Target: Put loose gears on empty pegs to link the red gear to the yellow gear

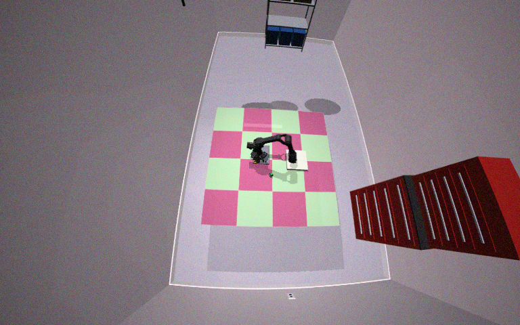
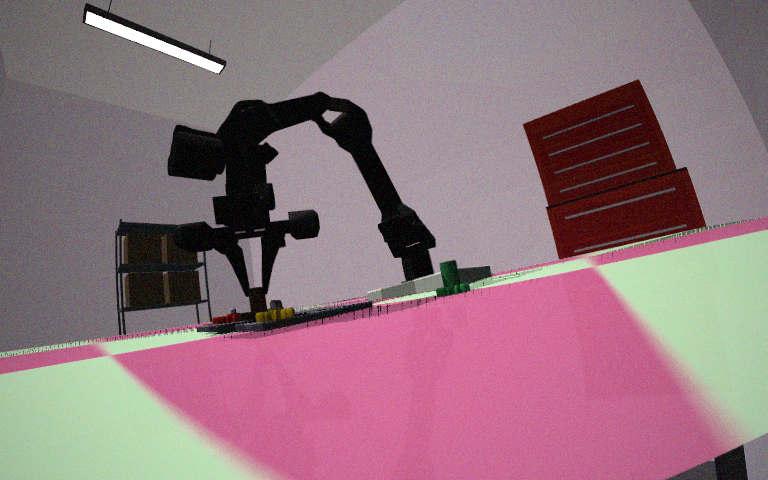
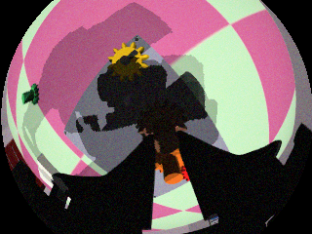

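My gripper (image 2: 256,289) (image 3: 166,136) is shut on the upright handle of a brown gear (image 2: 257,301) (image 3: 161,118). The gear is low at the grey board (image 1: 265,149) (image 3: 117,140), between the yellow and red gears; shadow and the fingers hide whether it sits flat on a peg. The yellow gear (image 2: 274,314) (image 3: 128,55) is at one board corner. The red gear (image 2: 224,319) (image 3: 185,173) is partly hidden. An orange gear (image 3: 174,178) with a handle shows beside the red one, behind the fingertips. A green gear (image 1: 271,175) (image 2: 449,276) (image 3: 31,94) stands upright on the table off the board.
The arm's base stands on a white plate (image 1: 301,162) to the right of the board in the top view. The arm arches over from it to the board. A red cabinet (image 1: 387,214) (image 2: 617,164) and a shelf rack (image 1: 285,36) (image 2: 161,266) stand farther off.
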Tool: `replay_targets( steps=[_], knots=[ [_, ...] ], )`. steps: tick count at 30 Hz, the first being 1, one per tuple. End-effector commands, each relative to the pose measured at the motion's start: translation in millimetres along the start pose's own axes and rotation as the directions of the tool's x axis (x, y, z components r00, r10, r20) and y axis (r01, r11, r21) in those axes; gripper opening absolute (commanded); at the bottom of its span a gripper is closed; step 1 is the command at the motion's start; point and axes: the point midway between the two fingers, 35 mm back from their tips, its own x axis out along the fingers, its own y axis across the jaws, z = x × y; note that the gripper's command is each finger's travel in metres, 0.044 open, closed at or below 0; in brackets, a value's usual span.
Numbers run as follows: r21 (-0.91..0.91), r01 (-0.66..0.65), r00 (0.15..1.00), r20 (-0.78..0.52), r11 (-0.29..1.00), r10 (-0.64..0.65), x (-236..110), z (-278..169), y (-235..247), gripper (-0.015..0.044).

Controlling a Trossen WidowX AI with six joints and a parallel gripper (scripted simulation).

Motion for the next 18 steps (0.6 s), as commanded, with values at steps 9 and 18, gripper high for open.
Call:
replay_targets(
  steps=[9,18],
  knots=[
    [-0.045,-0.001,1.0,-0.003,0.999,0.001,-5.0,-0.4,0.1,0.014],
    [-0.049,-0.001,1.0,-0.003,0.999,0.001,-48.4,-0.3,0.0,0.014]
  ],
)
